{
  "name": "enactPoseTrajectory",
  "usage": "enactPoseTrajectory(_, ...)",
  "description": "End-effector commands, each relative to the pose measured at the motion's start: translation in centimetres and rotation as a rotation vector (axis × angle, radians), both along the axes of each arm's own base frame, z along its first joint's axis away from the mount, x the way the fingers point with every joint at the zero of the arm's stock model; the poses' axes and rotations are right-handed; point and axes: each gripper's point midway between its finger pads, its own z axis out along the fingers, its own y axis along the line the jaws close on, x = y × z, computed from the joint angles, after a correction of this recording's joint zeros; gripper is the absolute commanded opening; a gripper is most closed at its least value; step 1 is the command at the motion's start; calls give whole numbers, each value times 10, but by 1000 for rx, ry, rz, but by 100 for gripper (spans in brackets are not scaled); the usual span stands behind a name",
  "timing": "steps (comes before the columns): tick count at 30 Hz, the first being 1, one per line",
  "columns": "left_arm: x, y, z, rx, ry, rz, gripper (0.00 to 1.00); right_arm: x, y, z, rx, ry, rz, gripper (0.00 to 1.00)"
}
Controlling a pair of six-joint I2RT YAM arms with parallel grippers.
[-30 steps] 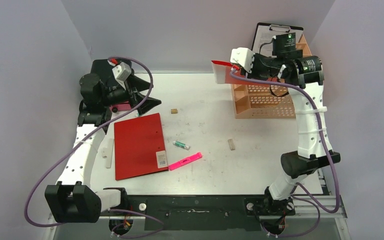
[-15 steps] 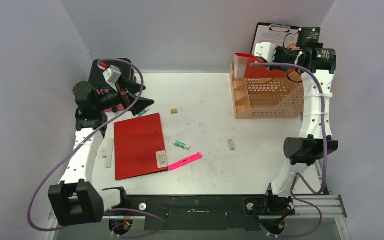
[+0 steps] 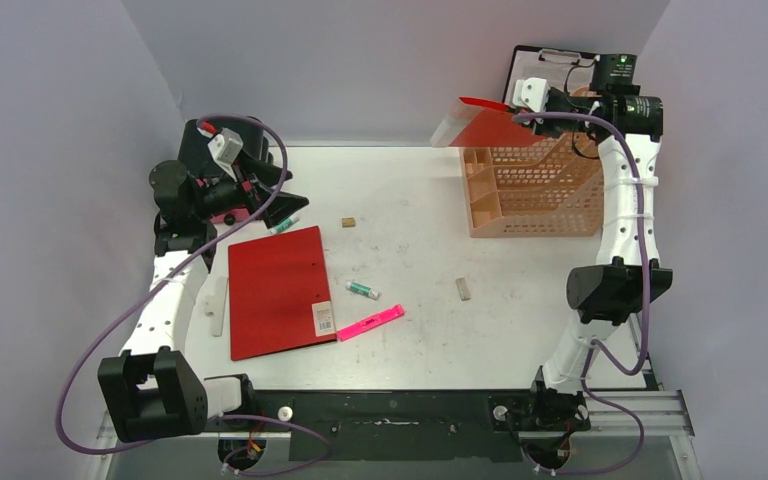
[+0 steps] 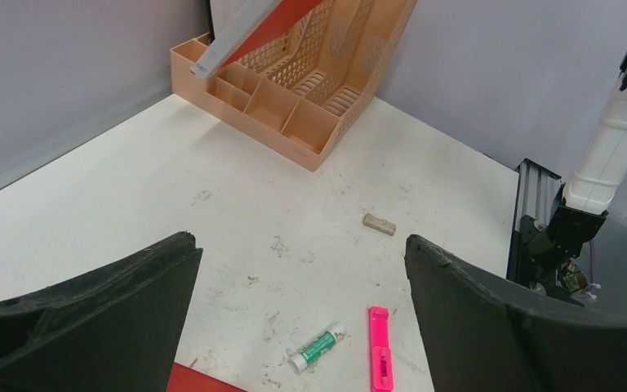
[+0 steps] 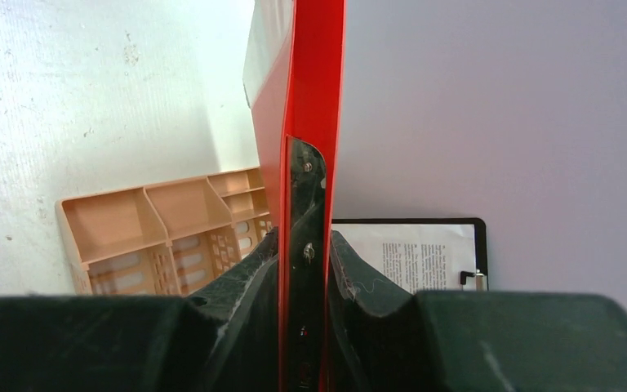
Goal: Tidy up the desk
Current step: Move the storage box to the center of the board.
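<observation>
The desk point(image 3: 410, 200) is a scuffed white tabletop. My right gripper point(image 3: 532, 112) is raised over the back right corner, shut on the spine edge of a red folder point(image 3: 488, 128). The folder hangs tilted in the air at the back left of the orange file rack point(image 3: 535, 190), jutting out past its left side. In the right wrist view the folder point(image 5: 314, 82) runs upright between my pinched fingers point(image 5: 304, 237). My left gripper point(image 3: 282, 198) hovers open at the back left, holding nothing. Its view shows the desk point(image 4: 237, 196) between the wide-set fingers point(image 4: 302, 245).
A second red folder point(image 3: 275, 290) lies flat left of centre. Beside it are a green glue stick point(image 3: 363, 290), a pink box cutter, two small tan blocks point(image 3: 348, 222) point(image 3: 463, 289), a white strip point(image 3: 218, 305) and a second green glue stick. A clipboard point(image 3: 545, 70) leans behind the rack. A black drawer box point(image 3: 210, 150) stands back left.
My right arm has turned the red folder a little, from above the rack to tilted out past its left end. The left gripper drew back a little, uncovering the second green glue stick.
</observation>
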Motion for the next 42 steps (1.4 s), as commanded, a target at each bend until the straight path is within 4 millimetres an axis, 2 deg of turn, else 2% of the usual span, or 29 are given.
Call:
enactPoseTrajectory(1,0,2,6,4,-46,-10,96,-6,5,28,54,-84,57,5)
enactPoseTrajectory(10,1,1,5,-9,-40,-12,96,-30,-10,21,69,-9,35,5)
enactPoseTrajectory(16,-2,0,3,-10,-37,-13,96,-34,-22,11,52,23,1,5)
enactPoseTrajectory(20,-2,0,4,-12,-37,-13,97,-28,-35,3,22,25,-34,5)
enactPoseTrajectory(27,-2,0,4,-15,-32,-13,96,-13,-68,-6,-25,25,-115,5)
enactPoseTrajectory(32,-2,-1,4,-16,-30,-16,97,-20,-82,-14,-84,48,-129,5)
enactPoseTrajectory(36,-1,-1,4,-17,-29,-15,96,-29,-96,-9,-99,36,-154,5)
enactPoseTrajectory(39,-2,-2,4,-18,-29,-17,96,-27,-99,-4,-72,14,-155,5)
enactPoseTrajectory(42,-2,-4,6,-21,-34,-20,97,-16,-92,0,-40,-9,-137,5)
